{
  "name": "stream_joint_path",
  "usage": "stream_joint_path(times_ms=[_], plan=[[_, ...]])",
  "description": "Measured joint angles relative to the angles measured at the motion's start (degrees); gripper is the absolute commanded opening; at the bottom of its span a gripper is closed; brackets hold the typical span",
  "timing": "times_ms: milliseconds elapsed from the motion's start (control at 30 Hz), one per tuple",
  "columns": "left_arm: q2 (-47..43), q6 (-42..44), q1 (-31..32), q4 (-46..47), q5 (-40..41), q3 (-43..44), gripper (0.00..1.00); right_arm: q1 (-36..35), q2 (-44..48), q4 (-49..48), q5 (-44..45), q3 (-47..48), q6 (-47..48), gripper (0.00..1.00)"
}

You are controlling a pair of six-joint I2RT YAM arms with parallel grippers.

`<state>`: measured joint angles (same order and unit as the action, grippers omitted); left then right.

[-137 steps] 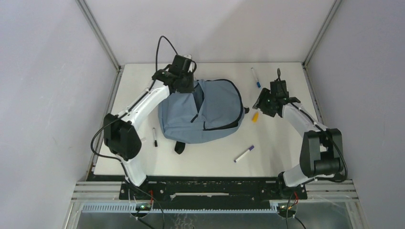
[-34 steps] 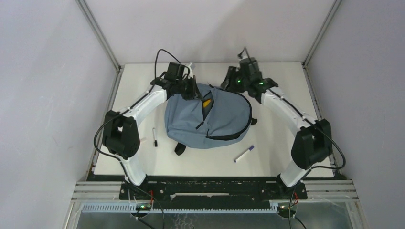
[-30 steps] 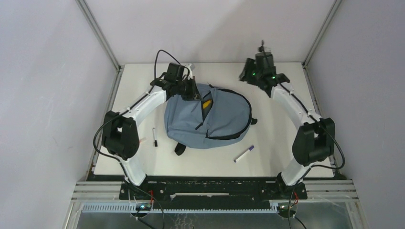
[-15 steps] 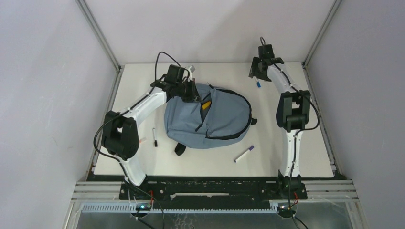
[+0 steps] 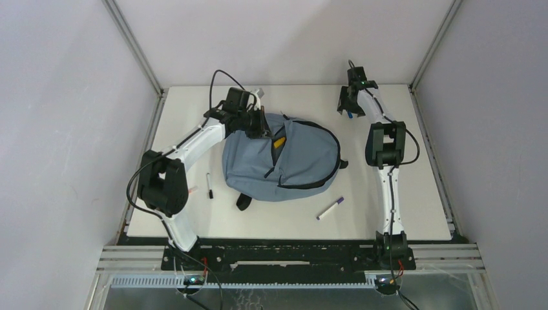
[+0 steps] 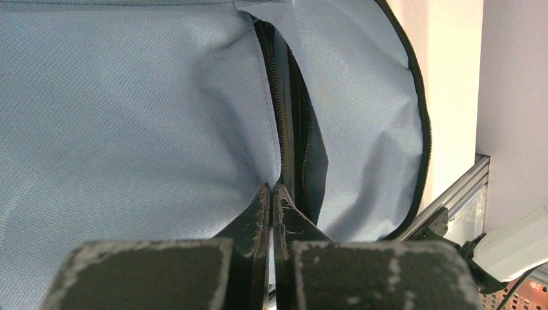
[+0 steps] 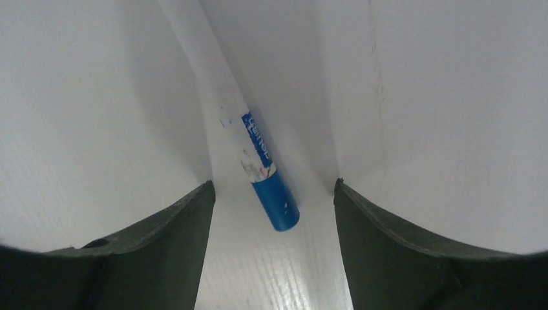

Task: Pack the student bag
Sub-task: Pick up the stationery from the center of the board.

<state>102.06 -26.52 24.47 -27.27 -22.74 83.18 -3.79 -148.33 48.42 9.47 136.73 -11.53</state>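
Surface: white table (image 5: pixel 420 187), boxed in by pale grey walls (image 5: pixel 291 39) with aluminium corner posts (image 5: pixel 132 45). Loose items on it: purple marker (image 5: pixel 330 208) at 5 o'clock of the student bag (image 5: pixel 297 161); black-capped marker (image 5: pixel 209 185) at 8 o'clock of it, lying apart; blue-capped marker (image 7: pixel 262 168) near the table's 1 o'clock corner. The student bag lies flat at the table's centre, rounded top toward 3 o'clock, a black strap (image 5: pixel 242 200) trailing at 7 o'clock. Changes since the earliest view: the orange item (image 5: pixel 278 143), then on the table at 3 o'clock of the bag beside the right gripper (image 5: pixel 346 106), now sits in the bag's open zip mouth; the bag has shifted slightly toward 3 o'clock; the right arm has stretched out to the far edge. The left gripper (image 5: pixel 258 126) has kept its place at 11 o'clock of the bag. Container: the student bag, front pocket zipper open across its middle, orange item showing in the gap; the rest of the interior is hidden. Left gripper (image 6: pixel 271 194): jaws pressed together, pinching the fabric edge beside the zipper. Right gripper (image 7: pixel 271 194): jaws spread, standing either side of the blue-capped marker, touching neither its cap nor its barrel.
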Motion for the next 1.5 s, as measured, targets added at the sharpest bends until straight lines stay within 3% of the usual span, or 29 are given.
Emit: stream_joint_path(times_ms=[200, 567, 700, 800, 933, 1033, 1167, 1367, 1500], plan=[[0.0, 0.0, 0.0, 0.0, 0.0, 0.0, 0.00, 0.6, -1.0, 1.0, -2.1, 1.3, 1.5, 0.67], [0.0, 0.0, 0.0, 0.0, 0.0, 0.0, 0.00, 0.6, -1.2, 0.7, -4.0, 1.3, 3.3, 0.43], [0.0, 0.0, 0.0, 0.0, 0.0, 0.0, 0.00, 0.6, -1.3, 0.5, -4.8, 1.3, 3.6, 0.26], [0.0, 0.0, 0.0, 0.0, 0.0, 0.0, 0.00, 0.3, -1.2, 0.5, -4.7, 1.3, 3.9, 0.02], [0.0, 0.0, 0.0, 0.0, 0.0, 0.0, 0.00, -0.7, -0.5, -0.3, -2.9, -0.2, 4.3, 0.00], [0.0, 0.0, 0.0, 0.0, 0.0, 0.0, 0.00, -1.4, 2.9, -1.6, -1.8, -6.0, 3.7, 0.00], [0.0, 0.0, 0.0, 0.0, 0.0, 0.0, 0.00, -2.3, 12.3, -2.6, -1.0, -21.1, 0.7, 0.00], [0.0, 0.2, 0.0, 0.0, -0.5, 0.0, 0.00, -3.5, 34.0, -5.2, -2.6, -45.8, -2.8, 0.00], [0.0, 0.2, 0.0, 0.1, -0.7, 0.0, 0.00, -5.2, 51.7, -7.6, -5.4, -56.7, -4.3, 0.00]])
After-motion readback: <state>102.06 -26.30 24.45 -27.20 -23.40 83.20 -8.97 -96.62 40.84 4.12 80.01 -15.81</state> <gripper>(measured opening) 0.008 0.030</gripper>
